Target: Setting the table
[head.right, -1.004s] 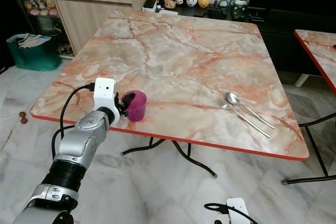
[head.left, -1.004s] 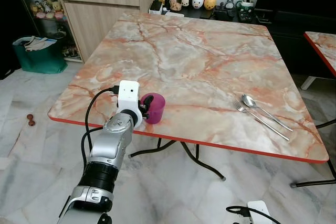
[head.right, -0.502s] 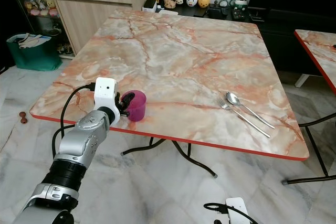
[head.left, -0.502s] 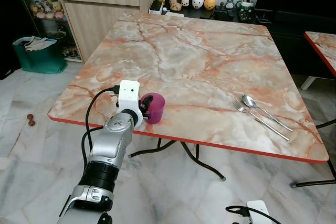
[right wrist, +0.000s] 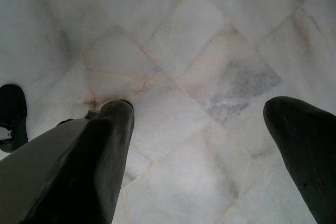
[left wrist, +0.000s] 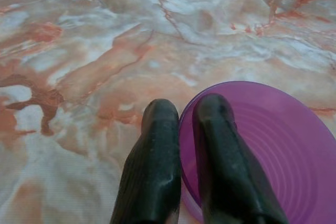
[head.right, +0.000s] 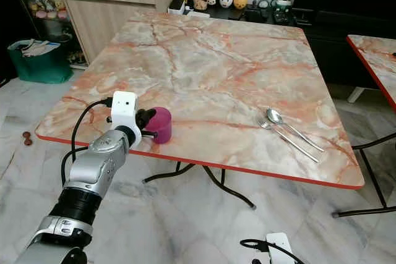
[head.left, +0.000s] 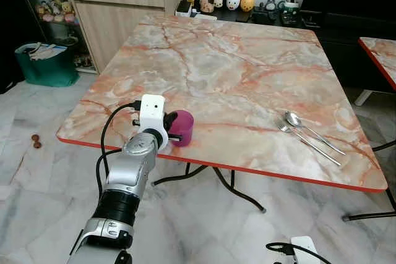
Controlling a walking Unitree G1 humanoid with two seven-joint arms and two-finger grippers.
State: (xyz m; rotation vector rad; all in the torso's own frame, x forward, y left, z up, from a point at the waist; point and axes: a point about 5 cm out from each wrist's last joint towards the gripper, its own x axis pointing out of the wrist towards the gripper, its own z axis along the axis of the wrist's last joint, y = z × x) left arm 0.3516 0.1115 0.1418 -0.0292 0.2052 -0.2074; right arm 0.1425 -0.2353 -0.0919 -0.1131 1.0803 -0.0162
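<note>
While the left gripper (left wrist: 181, 129) pinches the purple cup (head.left: 181, 127) rim, standing upright, keep it flat on the table (head.left: 247, 66) before releasing.

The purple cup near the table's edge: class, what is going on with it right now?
The robot's left gripper is pinching the rim of the purple cup, one finger inside and one outside, near the front edge of the marble table. A fork and spoon lie together further to the right. The right gripper hangs open over the floor.
</note>
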